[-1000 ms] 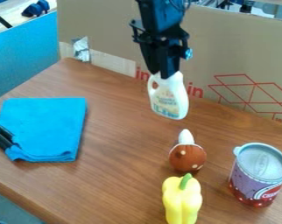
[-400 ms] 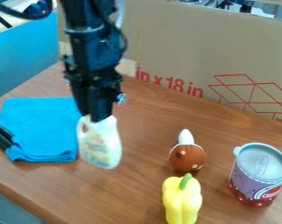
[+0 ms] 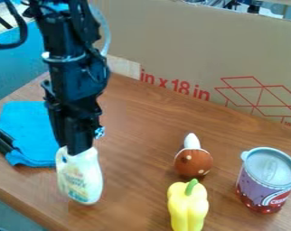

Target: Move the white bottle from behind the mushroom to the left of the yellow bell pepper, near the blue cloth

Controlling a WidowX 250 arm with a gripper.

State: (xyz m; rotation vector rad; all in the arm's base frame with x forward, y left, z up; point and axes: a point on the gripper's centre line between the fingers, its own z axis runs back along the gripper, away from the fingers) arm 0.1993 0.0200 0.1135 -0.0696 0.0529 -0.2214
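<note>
White detergent bottle [image 3: 82, 178] is hanging beside the blue cloth [image 3: 26, 124], its top pinched by the gripper [image 3: 75, 150]. Such a high grip is probably risking a swivel, then toppling near the table's [image 3: 133, 180] edge.

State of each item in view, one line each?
Gripper: closed on the bottle's top end
White bottle: held, roughly upright
Blue cloth: folded, lying flat
Toy mushroom: whole, stem toward the view's top
Yellow pepper: whole, stem on
Can: upright, top closed
</note>
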